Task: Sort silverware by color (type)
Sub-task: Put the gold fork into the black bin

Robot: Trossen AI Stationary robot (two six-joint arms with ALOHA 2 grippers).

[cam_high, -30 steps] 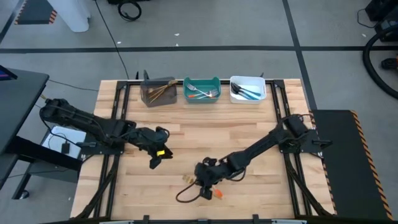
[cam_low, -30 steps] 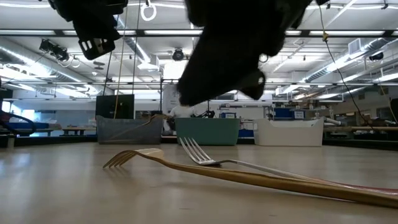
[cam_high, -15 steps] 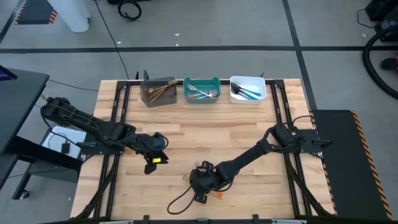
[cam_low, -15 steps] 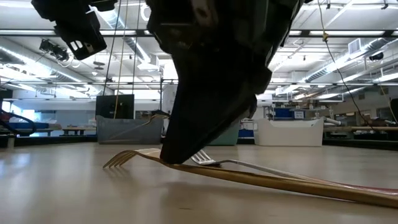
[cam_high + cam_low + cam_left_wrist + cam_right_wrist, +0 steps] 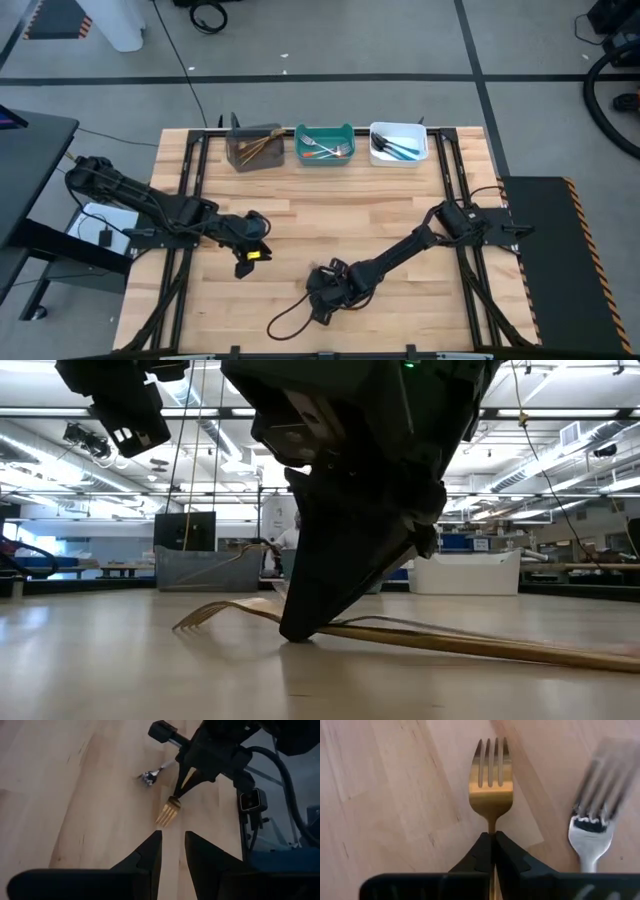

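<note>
A gold fork (image 5: 491,785) lies on the wooden table near its near edge, tines pointing toward the left arm. My right gripper (image 5: 492,836) stands over it (image 5: 318,292), shut on it, fingertips down at the table (image 5: 298,632). A silver fork (image 5: 592,827) lies close beside it; its head shows in the left wrist view (image 5: 149,776), its handle hidden under the right arm. My left gripper (image 5: 243,265) hovers left of the forks, fingers (image 5: 173,840) slightly open and holding nothing, pointing at the gold fork's tines (image 5: 167,812). My right gripper pinches the gold fork's neck (image 5: 492,826), just behind the head, between its two fingertips. It comes from above, slanting down, with the fingers lying along the fork. The fork's tines (image 5: 205,617) and handle (image 5: 480,646) lie low along the table.
Three bins stand in a row at the far edge: grey (image 5: 254,148) with gold forks, teal (image 5: 324,146) with orange-handled ones, white (image 5: 398,143) with blue-handled ones. A black cable loop (image 5: 285,320) lies by the right gripper. Bare wood spreads between the arms and the bins.
My right gripper has come down from above the forks onto the gold fork's neck, its tips now at the table. My left gripper drew back a little toward the left edge, then held still.
</note>
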